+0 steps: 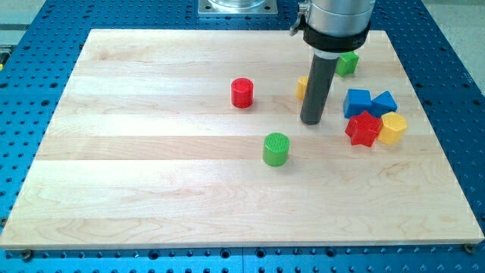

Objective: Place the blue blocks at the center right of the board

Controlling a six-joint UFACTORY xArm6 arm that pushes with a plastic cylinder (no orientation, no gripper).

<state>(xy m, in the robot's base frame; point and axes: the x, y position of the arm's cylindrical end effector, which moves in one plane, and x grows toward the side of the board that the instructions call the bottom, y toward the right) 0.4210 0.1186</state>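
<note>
Tool is a bare rod, nothing gripped; my tip [312, 120] sits just left of two touching blue blocks [357, 101] [384, 102] near the tabletop [151, 189] right edge. Red star block [364, 129] and yellow block [392, 129] touch them below.

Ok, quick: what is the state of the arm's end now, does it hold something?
My tip: a bare rod, holds nothing; it stands just left of the blue blocks, not touching them.

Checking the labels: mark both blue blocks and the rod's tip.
left blue block [356, 101], camera view, its top face.
right blue block [385, 102], camera view, its sloped top.
my tip [311, 121], camera view, the rod's lower end.
</note>
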